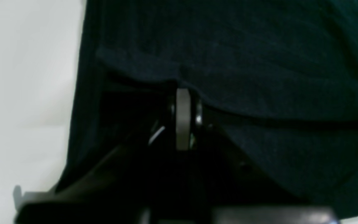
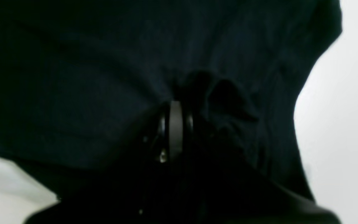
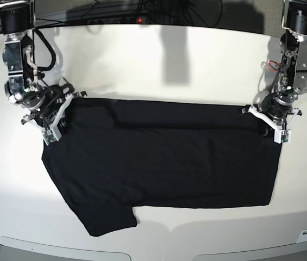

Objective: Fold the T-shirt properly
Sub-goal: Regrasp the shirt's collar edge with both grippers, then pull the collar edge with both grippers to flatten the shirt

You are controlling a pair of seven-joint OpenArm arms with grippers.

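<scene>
Two grippers are clamped on the far edge of the T-shirt [image 3: 164, 157], which lies spread plain side up across the white table [image 3: 158, 60]: the left gripper [image 3: 270, 122] pinches the corner on the base view's right, the right gripper [image 3: 55, 117] the corner on its left. Holding both ends of one edge at once looks meant to keep the cloth taut, so that it can be pulled flat. One sleeve juts out at the near side, not yet tucked in.

Both wrist views are dim, soft and blurred, the black T-shirt [image 1: 259, 62] nearly featureless. The base view is bright and sharp, the white table [image 3: 153, 60] carrying soft arm shadows, its edges bowed
</scene>
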